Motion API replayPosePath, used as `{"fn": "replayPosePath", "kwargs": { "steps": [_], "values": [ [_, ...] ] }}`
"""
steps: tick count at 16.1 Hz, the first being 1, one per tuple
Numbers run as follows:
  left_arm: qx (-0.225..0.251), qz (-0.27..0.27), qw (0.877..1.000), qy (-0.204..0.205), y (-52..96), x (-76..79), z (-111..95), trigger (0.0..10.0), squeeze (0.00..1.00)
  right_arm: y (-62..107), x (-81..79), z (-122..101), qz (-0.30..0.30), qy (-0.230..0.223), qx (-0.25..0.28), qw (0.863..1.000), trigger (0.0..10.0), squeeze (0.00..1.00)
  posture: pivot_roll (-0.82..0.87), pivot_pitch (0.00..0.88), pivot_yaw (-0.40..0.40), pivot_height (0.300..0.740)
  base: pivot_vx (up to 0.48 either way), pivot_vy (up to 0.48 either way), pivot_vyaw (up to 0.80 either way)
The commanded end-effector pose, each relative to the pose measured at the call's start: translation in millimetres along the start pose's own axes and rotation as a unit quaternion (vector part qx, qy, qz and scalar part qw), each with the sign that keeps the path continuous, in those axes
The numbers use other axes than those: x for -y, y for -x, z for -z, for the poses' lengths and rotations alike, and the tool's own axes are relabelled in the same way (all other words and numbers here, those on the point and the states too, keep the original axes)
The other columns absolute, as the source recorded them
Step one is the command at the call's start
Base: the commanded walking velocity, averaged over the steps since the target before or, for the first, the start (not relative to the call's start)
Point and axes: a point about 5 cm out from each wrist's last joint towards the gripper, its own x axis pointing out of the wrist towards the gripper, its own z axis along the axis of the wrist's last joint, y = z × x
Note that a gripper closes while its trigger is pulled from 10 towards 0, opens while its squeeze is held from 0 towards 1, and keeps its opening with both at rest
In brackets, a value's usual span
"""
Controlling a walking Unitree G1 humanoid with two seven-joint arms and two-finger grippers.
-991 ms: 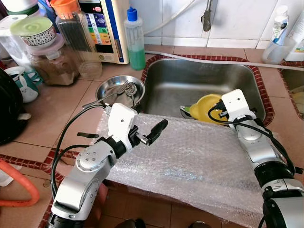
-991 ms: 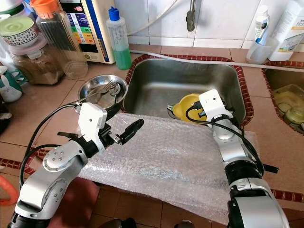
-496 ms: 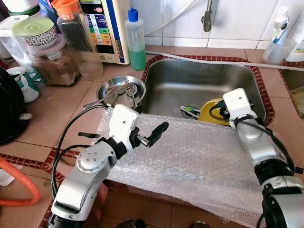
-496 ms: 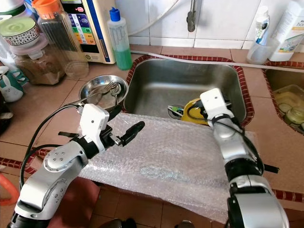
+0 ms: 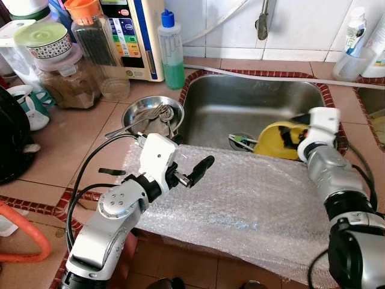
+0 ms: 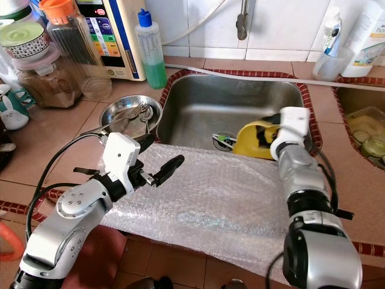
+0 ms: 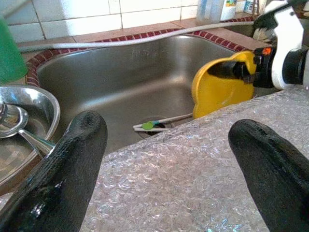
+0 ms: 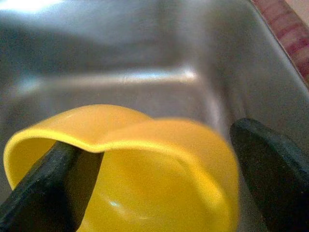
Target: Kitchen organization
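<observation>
Left eye view: the right tool (image 5: 296, 135) is down in the steel sink (image 5: 240, 102), pinching the rim of a yellow bowl (image 5: 277, 139) that stands tilted on edge near the drain. A green-and-white toothbrush (image 5: 240, 142) lies just beside the bowl. The left tool (image 5: 201, 168) hangs over the sheet of bubble wrap (image 5: 240, 205) spread across the front of the bench (image 5: 72, 150). A steel dish (image 5: 151, 112) with a fork sits on the bench beside the sink, and a green soap bottle (image 5: 171, 51) stands behind it.

Right eye view: same scene, and the yellow bowl leans against the right tool, its open side facing the tool.

Left wrist view: the left tool's two black fingers (image 7: 58, 174) are spread wide, nothing between them, bubble wrap right below. Beyond them the bowl is held up inside the sink.

Right wrist view: one black finger (image 8: 48, 183) sits inside the bowl, the other (image 8: 275, 164) outside it, the yellow wall nipped between them. The picture is blurred.
</observation>
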Motion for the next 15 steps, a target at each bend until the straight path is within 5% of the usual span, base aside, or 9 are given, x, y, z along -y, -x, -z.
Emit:
{"fn": "replayPosePath", "kwargs": {
  "steps": [1,3,5,6,7,12,14,15],
  "values": [
    [-0.011,0.006,1.0,-0.003,0.4,2.6,3.6,10.0,1.0,1.4,1.0,20.0,0.004,-0.02,-0.046,0.999,10.0,1.0,-0.16,0.148,0.123,0.74,0.0,0.0,0.0],
    [-0.011,0.007,1.0,-0.003,0.2,3.8,3.6,10.0,1.0,2.5,2.3,21.3,0.008,0.08,-0.055,0.995,10.0,1.0,-0.16,0.15,0.124,0.74,0.0,0.0,0.0],
    [-0.011,0.006,1.0,-0.004,-0.3,3.4,3.8,10.0,1.0,1.7,-6.0,23.1,-0.026,0.054,-0.067,0.996,10.0,1.0,-0.16,0.15,0.124,0.74,0.0,0.0,0.0],
    [-0.011,0.005,1.0,-0.004,-0.4,3.0,3.2,10.0,1.0,2.6,-15.5,27.2,-0.067,0.116,-0.075,0.988,10.0,1.0,-0.16,0.152,0.121,0.74,0.0,0.0,0.0],
    [-0.011,0.005,1.0,-0.005,-0.5,2.9,3.1,10.0,1.0,3.2,-21.2,30.6,-0.087,0.13,-0.088,0.984,10.0,1.0,-0.16,0.152,0.121,0.74,0.0,0.0,0.0],
    [-0.013,0.004,1.0,-0.009,-1.0,3.4,3.7,10.0,1.0,6.4,-40.8,25.4,-0.183,0.111,-0.096,0.972,10.0,1.0,-0.16,0.157,0.116,0.74,0.0,0.0,0.0],
    [-0.013,0.004,1.0,-0.009,-1.0,3.6,3.5,10.0,1.0,8.3,-43.7,25.1,-0.205,0.156,-0.089,0.962,10.0,1.0,-0.16,0.157,0.116,0.74,0.0,0.0,0.0],
    [-0.013,0.004,1.0,-0.01,-1.6,4.2,3.5,10.0,1.0,3.8,-39.7,12.5,-0.157,0.133,-0.059,0.977,10.0,1.0,-0.16,0.157,0.116,0.74,0.0,0.0,0.0]
  ]
}}
